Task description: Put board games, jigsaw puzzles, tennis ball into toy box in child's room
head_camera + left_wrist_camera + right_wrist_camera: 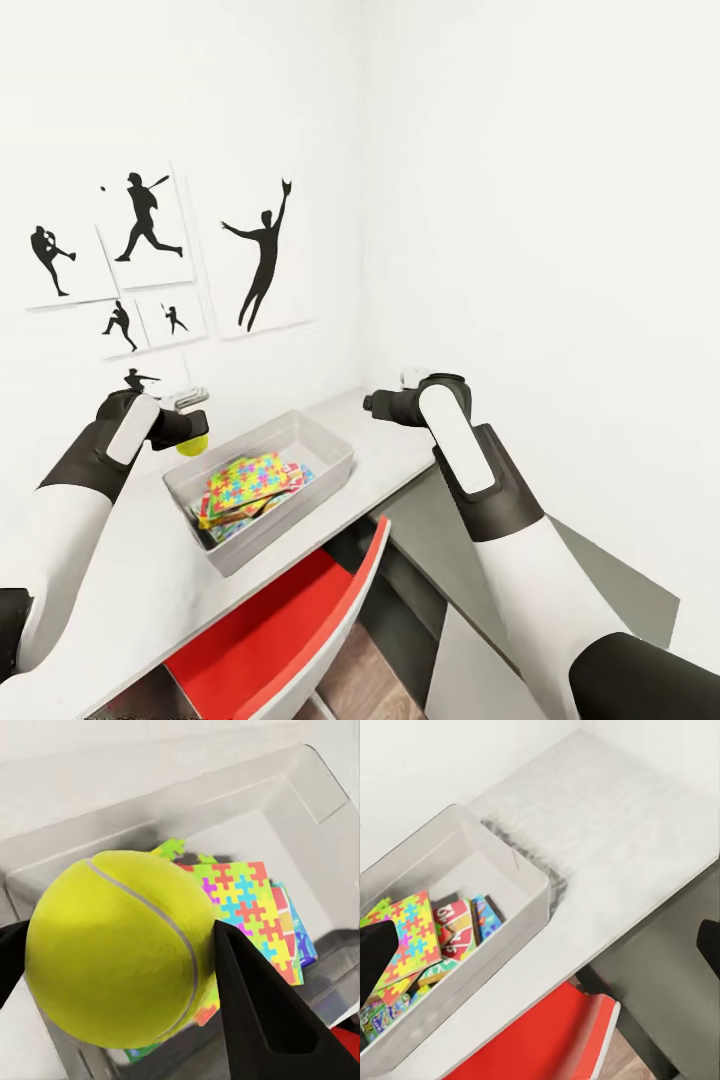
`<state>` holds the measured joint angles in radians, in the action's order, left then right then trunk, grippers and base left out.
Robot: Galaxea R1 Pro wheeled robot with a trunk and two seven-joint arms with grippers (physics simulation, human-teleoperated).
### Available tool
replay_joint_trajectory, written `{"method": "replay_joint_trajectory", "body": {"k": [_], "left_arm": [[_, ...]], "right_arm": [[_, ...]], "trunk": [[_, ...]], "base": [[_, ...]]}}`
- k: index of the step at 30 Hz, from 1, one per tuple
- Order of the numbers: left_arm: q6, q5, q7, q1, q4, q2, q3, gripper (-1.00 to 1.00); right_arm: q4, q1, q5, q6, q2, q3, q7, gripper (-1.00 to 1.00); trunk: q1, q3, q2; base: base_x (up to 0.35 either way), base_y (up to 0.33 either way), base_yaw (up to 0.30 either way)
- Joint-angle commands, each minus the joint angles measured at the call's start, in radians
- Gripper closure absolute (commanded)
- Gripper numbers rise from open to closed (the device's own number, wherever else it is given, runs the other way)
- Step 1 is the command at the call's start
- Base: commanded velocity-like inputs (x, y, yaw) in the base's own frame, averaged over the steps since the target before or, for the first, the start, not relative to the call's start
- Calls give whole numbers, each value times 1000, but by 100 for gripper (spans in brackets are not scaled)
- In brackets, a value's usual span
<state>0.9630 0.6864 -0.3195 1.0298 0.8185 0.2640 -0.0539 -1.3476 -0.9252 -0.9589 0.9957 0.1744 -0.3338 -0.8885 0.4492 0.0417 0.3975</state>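
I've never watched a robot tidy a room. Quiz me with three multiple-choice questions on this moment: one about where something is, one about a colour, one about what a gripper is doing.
1. Where is the tennis ball?
A. On the floor
B. Between the left gripper's fingers, above the toy box
C. On the chair

2. What colour is the chair seat by the table?
A. Red
B. Blue
C. Green

3. What is the state of the left gripper?
A. Open and empty
B. Shut on a puzzle
C. Shut on the tennis ball

Answers: 1 B, the left wrist view shows the ball pinched between the fingers with the box and a jigsaw puzzle below it. 2 A, the seat is bright red in the head view. 3 C, both fingers press against the ball's sides.
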Motion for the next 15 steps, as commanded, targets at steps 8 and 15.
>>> {"method": "replay_joint_trajectory", "body": {"k": [8, 15], "left_arm": [[-2, 7, -7, -2, 1, -1, -6, 100], [-7, 6, -7, -11, 1, -4, -6, 100]], "right_arm": [[-1, -1, -8, 2, 0, -24, -11, -100], [-1, -1, -6, 1, 0, -34, -10, -100]], "trunk": [[1, 3, 2], [1, 3, 2]], "base": [[26, 4, 254], [34, 3, 51]]}}
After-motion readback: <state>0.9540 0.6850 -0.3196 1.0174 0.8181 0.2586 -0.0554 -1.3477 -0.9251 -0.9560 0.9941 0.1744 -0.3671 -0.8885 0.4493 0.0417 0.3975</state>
